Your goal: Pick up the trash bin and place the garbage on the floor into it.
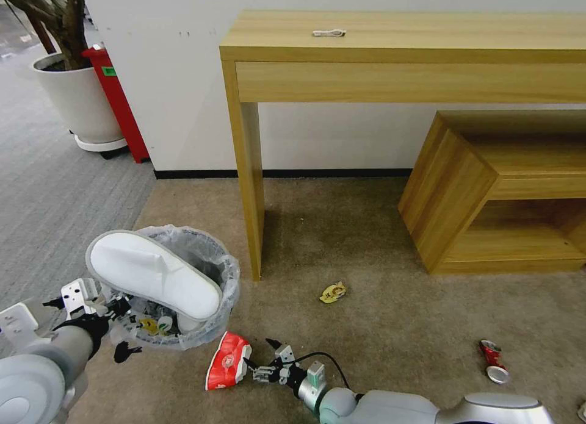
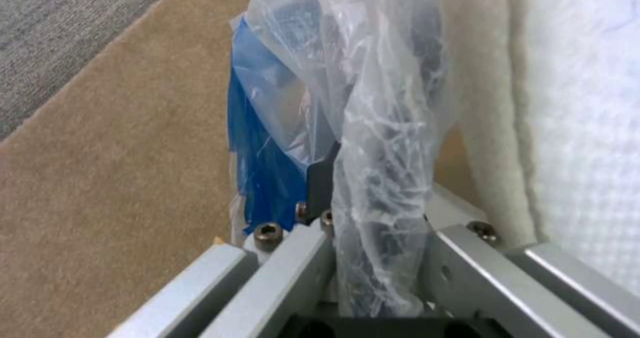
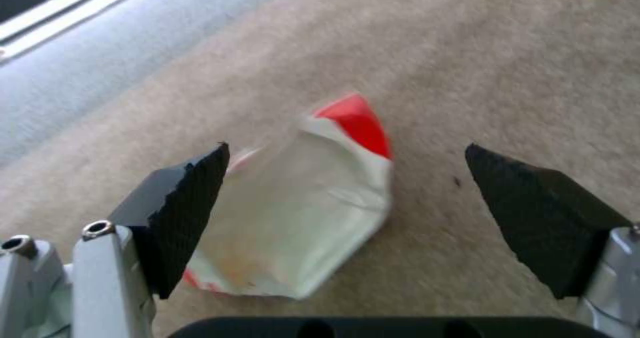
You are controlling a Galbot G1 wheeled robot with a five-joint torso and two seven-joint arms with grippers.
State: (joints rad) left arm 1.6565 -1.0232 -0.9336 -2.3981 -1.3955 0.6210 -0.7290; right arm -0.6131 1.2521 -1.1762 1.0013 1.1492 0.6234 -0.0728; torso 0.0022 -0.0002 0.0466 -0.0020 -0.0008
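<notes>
Carpet (image 1: 378, 241) of beige-brown pile lay under much of what we saw, and on it our left gripper (image 1: 119, 326) was pinched shut on the bag-lined rim of the trash bin (image 1: 210, 259), from which a white slipper (image 1: 152, 274) jutted out over the edge. Our right gripper (image 3: 347, 198) was low over the floor with its fingers (image 3: 193, 203) spread wide on either side of the red-and-white carton (image 1: 227, 362), which lay just beside the bin and was not yet gripped. We also saw a yellow wrapper (image 1: 333, 293) near the leg of the wooden desk (image 1: 403, 52) and a crushed red can (image 1: 493, 362) well off to the right.
</notes>
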